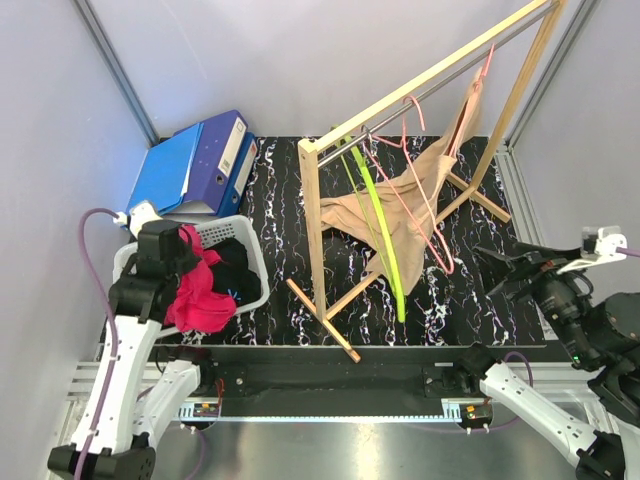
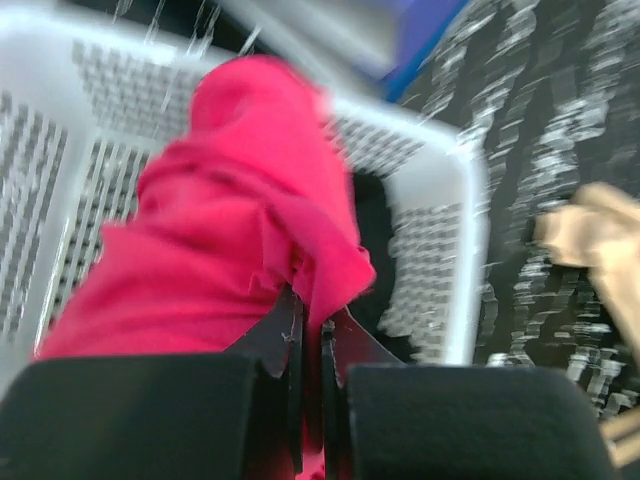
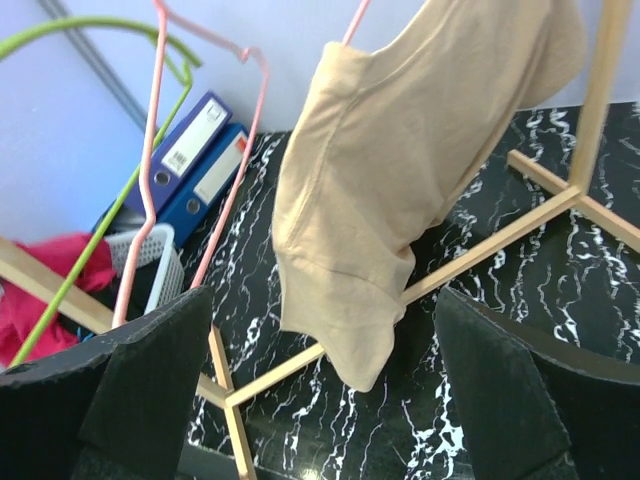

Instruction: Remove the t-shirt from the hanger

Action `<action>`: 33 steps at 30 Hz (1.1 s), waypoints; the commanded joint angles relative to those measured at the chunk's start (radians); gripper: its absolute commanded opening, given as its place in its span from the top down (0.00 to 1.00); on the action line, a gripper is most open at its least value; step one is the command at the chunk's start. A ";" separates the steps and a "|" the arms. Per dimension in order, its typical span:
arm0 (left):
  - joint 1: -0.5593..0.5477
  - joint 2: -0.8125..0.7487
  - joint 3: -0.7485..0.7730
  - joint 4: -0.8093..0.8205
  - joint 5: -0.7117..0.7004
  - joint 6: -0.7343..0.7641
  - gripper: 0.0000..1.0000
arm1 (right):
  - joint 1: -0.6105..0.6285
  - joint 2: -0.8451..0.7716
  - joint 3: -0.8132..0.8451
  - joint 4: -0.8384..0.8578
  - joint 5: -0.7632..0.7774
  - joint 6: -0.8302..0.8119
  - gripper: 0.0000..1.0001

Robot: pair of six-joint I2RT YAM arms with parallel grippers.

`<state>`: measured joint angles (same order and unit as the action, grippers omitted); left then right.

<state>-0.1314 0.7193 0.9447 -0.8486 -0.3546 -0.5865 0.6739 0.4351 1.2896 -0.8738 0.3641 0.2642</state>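
Observation:
A red t-shirt [image 1: 200,290] hangs bunched from my left gripper [image 1: 185,262] over the white basket [image 1: 255,255]. In the left wrist view the gripper [image 2: 310,330] is shut on a fold of the red t-shirt [image 2: 230,230]. A beige t-shirt [image 1: 400,205] hangs on a pink hanger [image 1: 487,60] from the rack's rail. My right gripper [image 1: 497,268] is open and empty at the right of the rack. In the right wrist view the beige t-shirt [image 3: 420,150] hangs ahead of the gripper [image 3: 322,320], apart from it.
The wooden rack [image 1: 312,220] stands across the black marbled table. An empty pink hanger [image 1: 425,190] and a green hanger [image 1: 385,240] hang from it. Dark clothes [image 1: 240,265] lie in the basket. Blue binders [image 1: 200,165] lie at the back left.

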 commanded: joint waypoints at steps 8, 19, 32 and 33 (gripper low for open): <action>0.101 -0.049 -0.072 0.111 0.026 -0.093 0.41 | -0.002 0.007 0.131 -0.067 0.226 0.062 0.00; 0.101 -0.152 0.192 0.088 0.251 0.046 0.04 | 0.000 0.391 0.379 -0.090 0.305 0.087 0.00; 0.101 -0.086 0.174 0.180 0.775 0.030 0.10 | -0.164 0.740 0.603 -0.048 0.070 0.050 0.02; 0.101 -0.089 0.169 0.181 0.784 0.034 0.10 | -0.181 0.745 0.599 -0.051 0.018 0.056 0.04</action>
<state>-0.0330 0.6369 1.1336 -0.7280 0.2859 -0.5709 0.5877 1.1633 1.8420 -0.9546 0.5491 0.3084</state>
